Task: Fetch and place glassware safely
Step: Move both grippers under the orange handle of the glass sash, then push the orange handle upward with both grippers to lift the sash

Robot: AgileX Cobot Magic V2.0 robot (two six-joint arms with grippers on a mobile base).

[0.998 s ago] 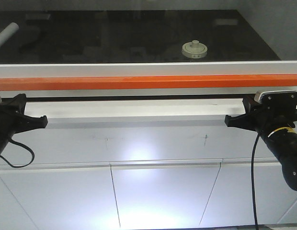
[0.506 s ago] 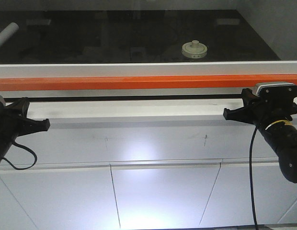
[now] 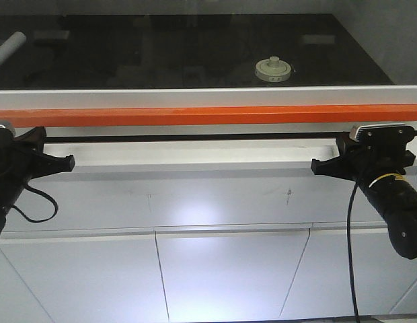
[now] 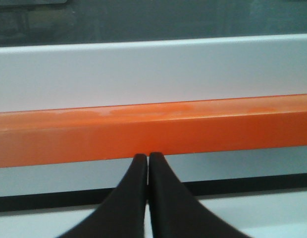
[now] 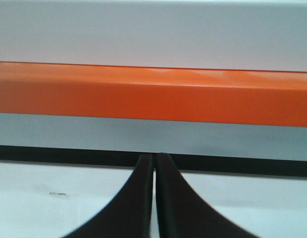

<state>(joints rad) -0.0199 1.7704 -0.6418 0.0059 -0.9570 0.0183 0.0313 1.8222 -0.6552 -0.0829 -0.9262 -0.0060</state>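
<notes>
The left gripper [image 3: 66, 162] and right gripper [image 3: 317, 165] were both pressed closed and held nothing, their tips just short of the orange rail [image 3: 208, 115]. The jar [image 3: 273, 68] stood beyond that rail, ahead and left of the right gripper, with bare dark surface [image 3: 161, 47] around it.

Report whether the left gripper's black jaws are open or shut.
Shut. In the left wrist view the left gripper shows its jaws pressed tip to tip, nothing between them, facing the long orange bar.
</notes>
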